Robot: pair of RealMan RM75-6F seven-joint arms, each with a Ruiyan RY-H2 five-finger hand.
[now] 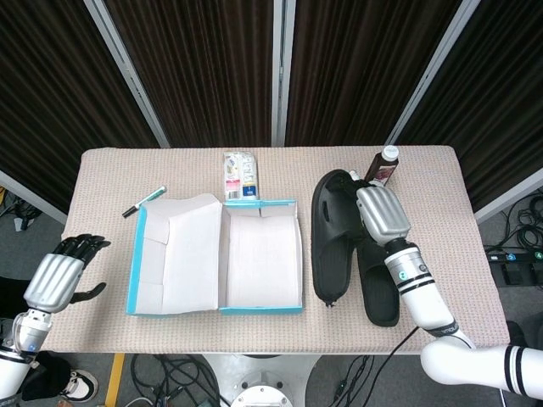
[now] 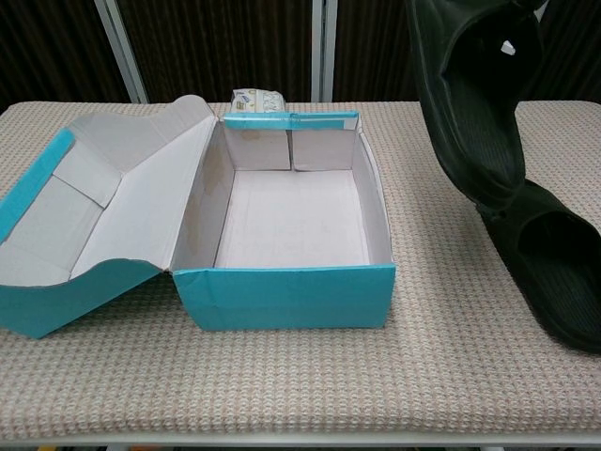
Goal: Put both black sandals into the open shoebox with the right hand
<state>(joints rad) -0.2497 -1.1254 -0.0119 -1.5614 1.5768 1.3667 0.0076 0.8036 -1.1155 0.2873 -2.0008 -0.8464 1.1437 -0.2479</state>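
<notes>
One black sandal [image 1: 333, 233] is held aloft, clamped in the right robot hand [image 1: 382, 214] just right of the open shoebox [image 1: 259, 254], the second sandal [image 2: 554, 263] lies on the tabletop [image 1: 441, 195], and the left robot hand [image 1: 58, 278], fingers apart, is kept off the tabletop's left edge.

The table [image 1: 102, 182] is covered with a beige woven cloth. Near its middle sits an open shoebox [image 1: 261, 254] with teal outer walls and a white inside, its lid [image 1: 174, 254] folded flat to the left. Just behind the box lies a small printed packet [image 1: 239, 175]. A green-capped marker [image 1: 143, 201] rests toward the back left corner. A dark brown bottle [image 1: 383, 164] with a white cap stands at the back right. One black sandal [image 1: 382, 284] lies on the cloth right of the box.
</notes>
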